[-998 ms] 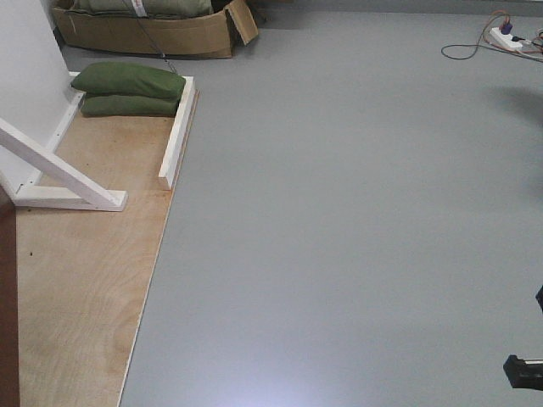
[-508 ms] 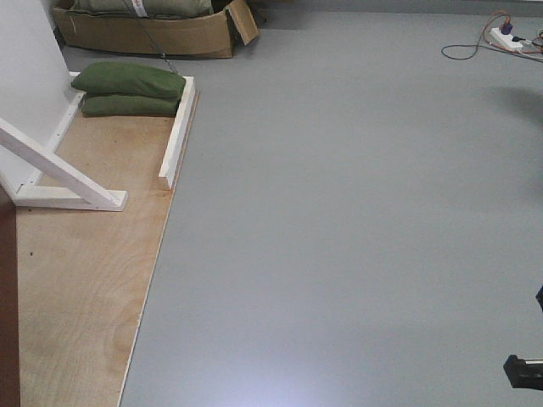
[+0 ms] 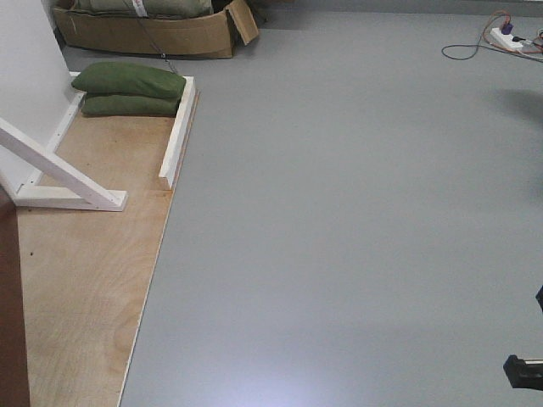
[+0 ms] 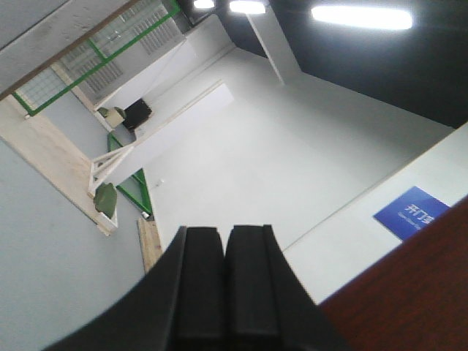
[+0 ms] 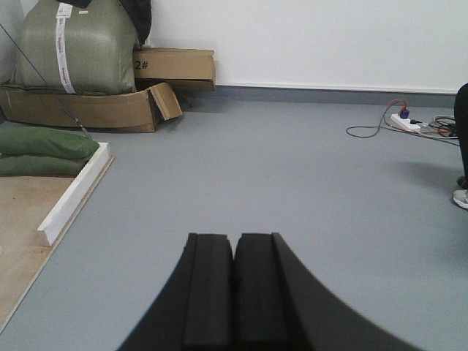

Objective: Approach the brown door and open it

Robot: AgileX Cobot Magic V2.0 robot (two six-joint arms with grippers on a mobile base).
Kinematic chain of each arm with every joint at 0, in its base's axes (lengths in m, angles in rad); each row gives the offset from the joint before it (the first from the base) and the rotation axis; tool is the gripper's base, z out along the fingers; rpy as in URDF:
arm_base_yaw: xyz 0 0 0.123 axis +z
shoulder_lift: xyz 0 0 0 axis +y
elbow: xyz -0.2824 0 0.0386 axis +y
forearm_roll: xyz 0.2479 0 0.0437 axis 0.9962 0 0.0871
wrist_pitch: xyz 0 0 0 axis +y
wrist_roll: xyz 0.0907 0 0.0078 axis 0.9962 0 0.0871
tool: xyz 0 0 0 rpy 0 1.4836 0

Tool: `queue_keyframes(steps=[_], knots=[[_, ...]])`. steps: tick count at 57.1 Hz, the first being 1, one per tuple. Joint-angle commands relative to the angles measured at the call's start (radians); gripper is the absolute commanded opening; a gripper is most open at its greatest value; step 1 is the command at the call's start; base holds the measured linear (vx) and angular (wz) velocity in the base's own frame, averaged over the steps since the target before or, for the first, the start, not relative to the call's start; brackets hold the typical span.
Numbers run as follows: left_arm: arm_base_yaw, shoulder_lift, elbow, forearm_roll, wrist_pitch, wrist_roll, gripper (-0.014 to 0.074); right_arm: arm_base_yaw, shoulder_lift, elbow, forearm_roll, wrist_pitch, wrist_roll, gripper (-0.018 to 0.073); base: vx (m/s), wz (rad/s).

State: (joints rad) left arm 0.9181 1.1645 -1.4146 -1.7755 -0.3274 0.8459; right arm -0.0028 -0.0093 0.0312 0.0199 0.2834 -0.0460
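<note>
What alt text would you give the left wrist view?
The left gripper, pads pressed shut, fills the bottom centre of a steeply tilted view, with a corner of the brown door at lower right. A white wall bearing a blue sign spans the middle; a white wooden brace and a green sandbag sit far left.

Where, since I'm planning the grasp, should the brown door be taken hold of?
No handle shows in any view. Only a strip of the brown door is visible, at the front view's left edge; that flat face offers nothing to pinch. Probably turn left, find a handle, and approach it from the door's front.
</note>
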Motion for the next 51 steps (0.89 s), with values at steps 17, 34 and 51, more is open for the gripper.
queue_keyframes(steps=[17, 34, 51], knots=[[-0.019, -0.066, -0.03, 0.001, 0.237, 0.002, -0.0003, -0.002, -0.014, 0.005, -0.006, -0.083, -0.005, 0.0, 0.0, 0.0], [-0.019, -0.066, -0.03, 0.001, 0.385, -0.005, -0.0003, -0.002, -0.014, 0.005, -0.006, -0.083, -0.005, 0.0, 0.0, 0.0], [-0.019, -0.109, -0.03, 0.001, 0.482, -0.005, -0.0003, -0.002, -0.014, 0.005, -0.006, -0.083, -0.005, 0.0, 0.0, 0.0]])
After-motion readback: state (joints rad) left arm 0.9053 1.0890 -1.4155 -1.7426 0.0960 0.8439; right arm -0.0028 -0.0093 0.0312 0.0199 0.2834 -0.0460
